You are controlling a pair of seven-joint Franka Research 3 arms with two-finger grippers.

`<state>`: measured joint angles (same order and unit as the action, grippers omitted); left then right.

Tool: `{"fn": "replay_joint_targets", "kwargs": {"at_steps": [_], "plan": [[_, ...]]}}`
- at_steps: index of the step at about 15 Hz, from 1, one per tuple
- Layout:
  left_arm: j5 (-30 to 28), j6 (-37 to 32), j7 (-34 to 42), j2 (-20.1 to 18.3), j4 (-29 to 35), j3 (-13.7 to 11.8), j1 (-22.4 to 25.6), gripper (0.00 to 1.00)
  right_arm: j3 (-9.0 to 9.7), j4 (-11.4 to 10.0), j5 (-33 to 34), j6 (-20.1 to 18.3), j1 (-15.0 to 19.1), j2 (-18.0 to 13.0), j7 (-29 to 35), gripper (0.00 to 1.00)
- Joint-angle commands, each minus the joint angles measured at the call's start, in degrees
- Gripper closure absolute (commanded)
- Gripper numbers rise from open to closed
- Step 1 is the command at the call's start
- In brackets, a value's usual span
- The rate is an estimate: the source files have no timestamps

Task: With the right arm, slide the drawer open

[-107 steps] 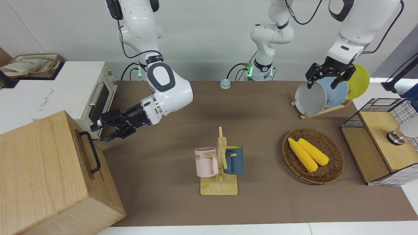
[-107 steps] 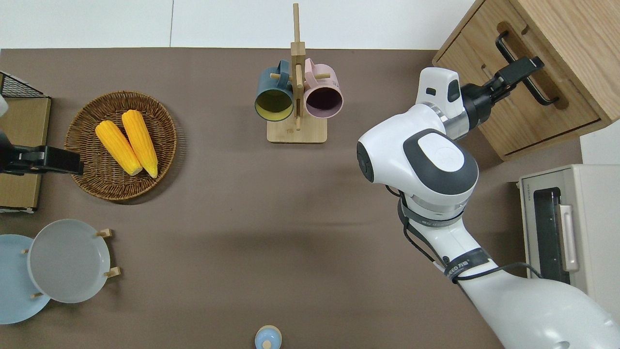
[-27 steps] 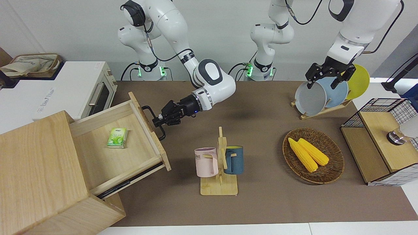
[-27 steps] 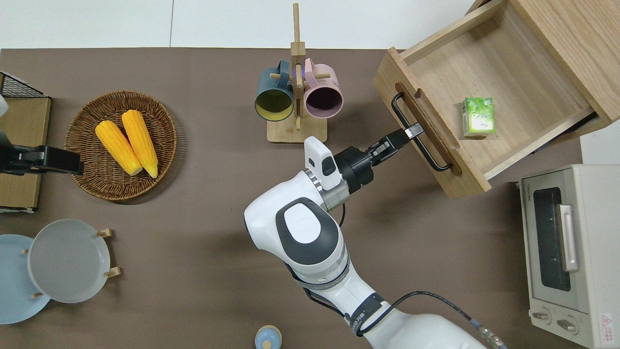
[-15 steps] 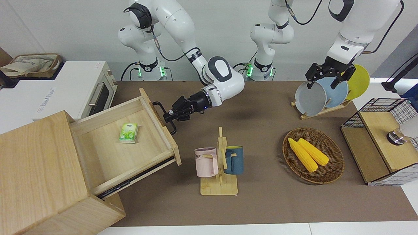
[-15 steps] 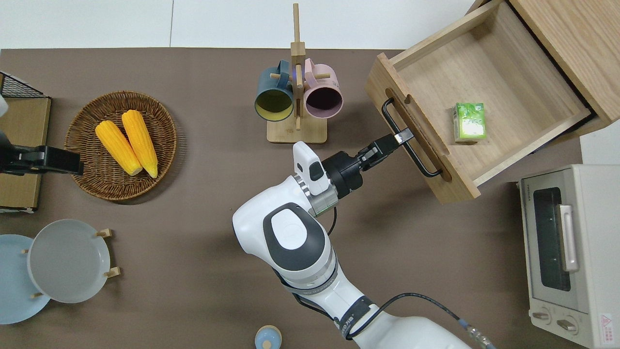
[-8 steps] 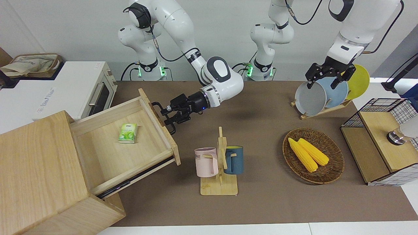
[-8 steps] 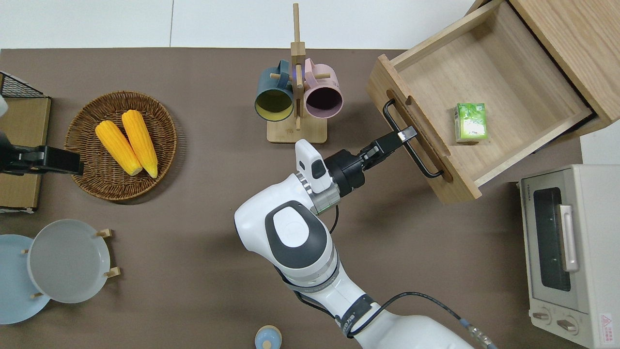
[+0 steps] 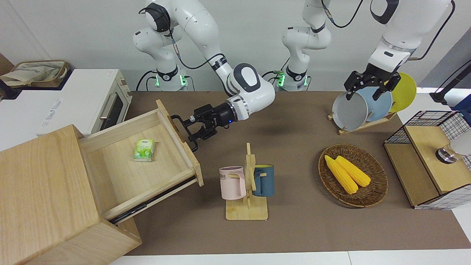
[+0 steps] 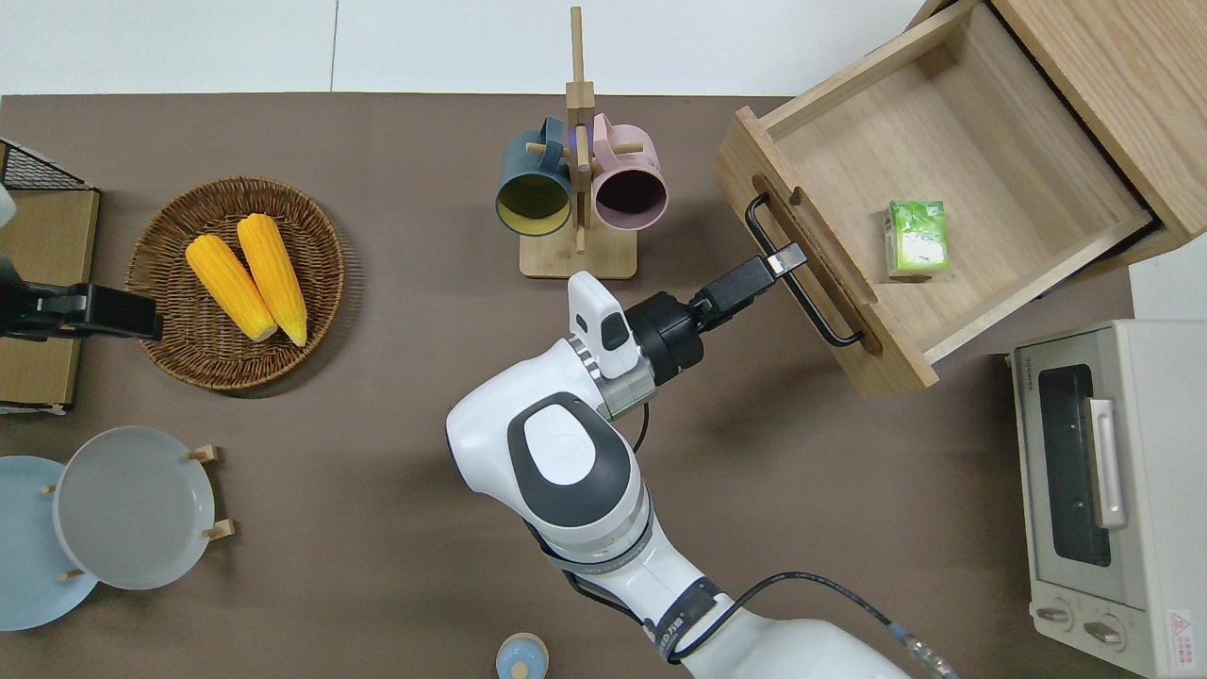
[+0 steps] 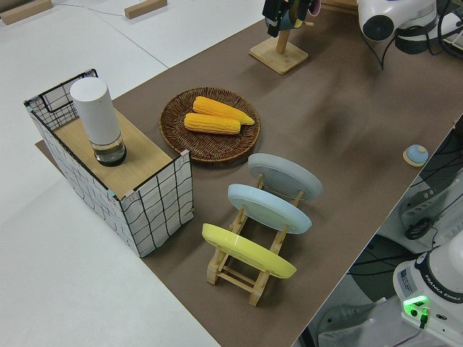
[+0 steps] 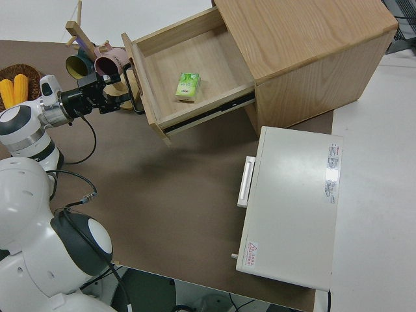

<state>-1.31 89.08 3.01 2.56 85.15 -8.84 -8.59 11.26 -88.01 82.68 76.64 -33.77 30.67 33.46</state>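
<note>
From my feed the only readable writing is "ME" on the pink mug (image 9: 232, 183), which hangs on the mug rack (image 9: 247, 206) next to a blue mug (image 9: 264, 180). The drawer (image 9: 141, 165) sits pulled well out of the cabinet (image 9: 44, 191), and inside it there's just a small green carton (image 9: 144, 150) lying flat, print too small to read. My right pincer (image 9: 191, 129) is at the drawer's black bar handle (image 9: 185, 133), fingers spread apart around the bar, not clamped. Drawer front stops just short of the mug rack, bare bench (image 9: 294, 221) between them. Left pincer parked, fingers open.
</note>
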Motion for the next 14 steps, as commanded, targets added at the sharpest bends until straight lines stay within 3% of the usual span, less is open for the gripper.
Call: {"fn": "replay_joint_targets", "kwargs": {"at_steps": [1, 5, 10, 12, 14], "plan": [[0.9, 0.0, 0.3, 0.7, -1.1, -0.9, -1.0, 0.0, -0.09, 4.6, -6.5, 0.2, -1.3, 0.2, 1.6, 0.017], [0.8, 0.0, 0.3, 0.7, -1.1, -0.9, -1.0, 0.0, 0.17, 8.8, -14.5, 0.1, -1.9, -1.1, 1.3, 0.017], [0.9, 0.0, 0.3, 0.7, -1.1, -0.9, -1.0, 0.0, 0.08, 12.9, -27.2, 0.1, -1.1, -5.9, 0.8, 0.017], [0.8, 0.0, 0.3, 0.7, -1.1, -0.9, -1.0, 0.0, -0.27, 13.2, -32.4, 0.2, -0.2, -8.5, 0.7, 0.017], [0.9, 0.0, 0.3, 0.7, -1.1, -0.9, -1.0, 0.0, -0.27, 13.2, -40.0, 0.2, 3.3, -12.5, 0.5, 0.017]]}}
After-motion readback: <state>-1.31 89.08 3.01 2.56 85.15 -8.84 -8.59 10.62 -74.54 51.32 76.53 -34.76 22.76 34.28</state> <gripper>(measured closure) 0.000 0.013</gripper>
